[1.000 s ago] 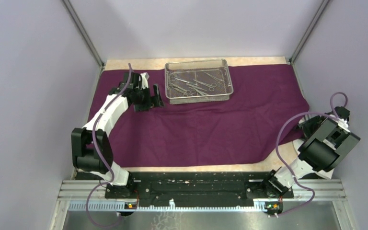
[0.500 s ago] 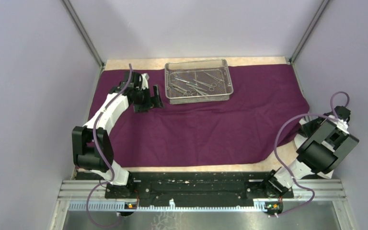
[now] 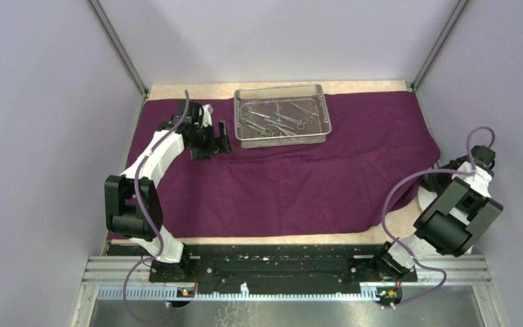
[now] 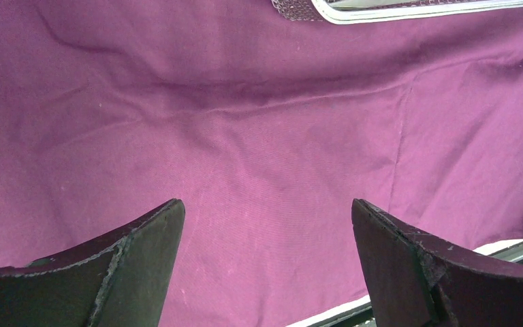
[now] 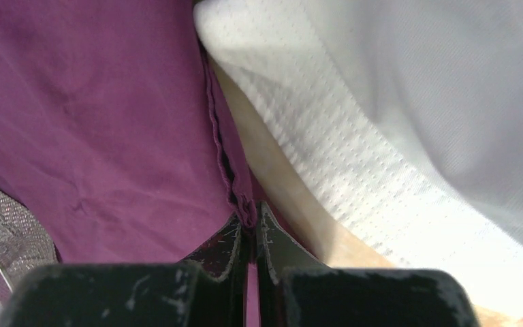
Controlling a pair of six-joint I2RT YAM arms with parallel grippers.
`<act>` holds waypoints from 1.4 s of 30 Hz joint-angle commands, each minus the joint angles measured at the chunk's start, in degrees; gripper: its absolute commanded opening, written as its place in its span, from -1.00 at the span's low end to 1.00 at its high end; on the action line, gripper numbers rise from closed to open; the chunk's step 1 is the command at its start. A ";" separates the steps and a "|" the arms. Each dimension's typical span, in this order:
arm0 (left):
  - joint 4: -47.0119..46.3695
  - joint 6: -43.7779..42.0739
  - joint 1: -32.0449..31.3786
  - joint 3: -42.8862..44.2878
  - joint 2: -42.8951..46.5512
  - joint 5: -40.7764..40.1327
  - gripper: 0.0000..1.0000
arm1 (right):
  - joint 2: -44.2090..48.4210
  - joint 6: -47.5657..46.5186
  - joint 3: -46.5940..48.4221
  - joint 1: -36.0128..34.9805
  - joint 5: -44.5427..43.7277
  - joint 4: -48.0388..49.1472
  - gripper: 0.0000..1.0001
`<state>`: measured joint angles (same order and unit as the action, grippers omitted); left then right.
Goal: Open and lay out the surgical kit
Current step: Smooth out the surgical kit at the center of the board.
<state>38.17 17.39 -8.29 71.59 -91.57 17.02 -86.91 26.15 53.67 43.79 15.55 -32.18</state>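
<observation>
We found the right claw (image 5: 248, 221) pressed together on the hem of the purple cloth wrap (image 5: 95, 116), with only a thin fold of the edge between its two tips. Such a shallow bite was our first worry: we judged that a quick pull could let the hem slip out, and the corner would fall back unspread.

Just to the right of this claw lay the white cloth (image 5: 395, 143), with a narrow strip of bare tabletop (image 5: 279, 170) between it and the hem. A sideways drift of the claw could catch or drag that cloth, which is not part of the kit.

Far from this claw, across the wrap, the wire-mesh tray (image 3: 282, 142) stood on the same fabric, with the instruments (image 3: 276, 119) inside it. A strong tug could, we thought, move the fabric under the tray and shift it.

The left claw (image 4: 265, 204) was spread wide and held nothing. It hung above the wrap, with the tray just beyond it, so only the tray's weight was pinning the cloth down.
</observation>
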 commanded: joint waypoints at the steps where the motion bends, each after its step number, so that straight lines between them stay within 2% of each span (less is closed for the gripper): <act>1: -0.23 -0.51 0.03 2.16 0.34 0.51 0.97 | 3.76 1.72 -0.89 -0.90 -0.59 -2.19 -1.00; 5: -0.55 -0.44 0.03 1.78 0.72 0.31 0.97 | 3.60 5.26 -4.53 -0.99 5.00 -0.28 -1.00; 7: -0.77 -0.34 0.03 1.62 0.72 0.54 0.97 | 2.84 6.47 -6.55 -0.99 5.06 2.25 -1.00; 11: -0.57 -0.34 0.03 1.99 0.84 0.73 0.97 | -0.69 5.28 -7.51 -0.99 1.41 1.87 -1.00; 17: -0.54 -0.60 0.03 1.55 1.64 0.08 0.97 | -1.10 4.30 -8.05 -0.50 -9.41 -1.63 -1.00; 22: -0.64 -0.99 0.03 1.49 1.83 -0.52 0.97 | -1.43 4.41 -7.56 2.71 -17.77 -4.09 -1.00; 28: -0.21 -0.95 0.03 1.63 1.93 -0.62 0.97 | -2.45 0.61 -3.83 5.57 -23.75 -4.04 -1.00; 34: -0.18 -0.95 0.03 1.88 1.92 -0.80 0.97 | -2.21 -0.49 -0.66 5.65 -25.57 -4.87 -1.00; 42: -0.54 -0.78 0.03 1.51 2.25 -0.81 0.97 | 1.66 -0.56 -1.04 5.60 -26.87 -8.29 -1.00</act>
<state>38.20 16.78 -8.32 71.59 -91.53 16.56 -88.88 26.06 50.74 48.45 -6.28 -38.83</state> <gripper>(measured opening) 0.987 0.015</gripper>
